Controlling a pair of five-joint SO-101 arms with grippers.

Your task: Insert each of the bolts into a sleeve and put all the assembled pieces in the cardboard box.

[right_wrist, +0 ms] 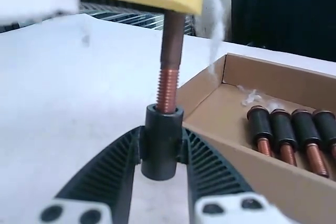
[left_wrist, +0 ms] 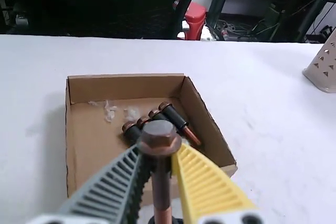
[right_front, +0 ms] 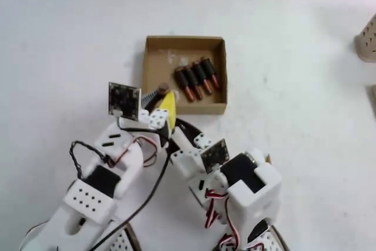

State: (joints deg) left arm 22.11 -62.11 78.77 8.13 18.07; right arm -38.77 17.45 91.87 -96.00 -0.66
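My left gripper [left_wrist: 157, 153] is shut on a copper bolt [left_wrist: 159, 136], held upright by its shaft just below the hex head, between a grey and a yellow finger [left_wrist: 205, 182]. My right gripper [right_wrist: 161, 137] is shut on a black sleeve [right_wrist: 161, 156], held upright directly under the bolt [right_wrist: 169, 66]. The threaded tip sits in the sleeve's mouth. Both grippers [right_front: 163, 101] [right_front: 179, 130] meet just in front of the near left corner of the cardboard box [right_front: 154, 63]. Several assembled pieces [right_front: 197, 78] lie side by side in the box [right_wrist: 273, 177].
A beige perforated object [right_front: 367, 39] stands at the table's right edge. A red object [left_wrist: 195, 14] and dark furniture lie beyond the far edge. Both arm bodies and their cables [right_front: 153, 174] crowd the near side; white table [right_front: 305, 104] spreads around the box.
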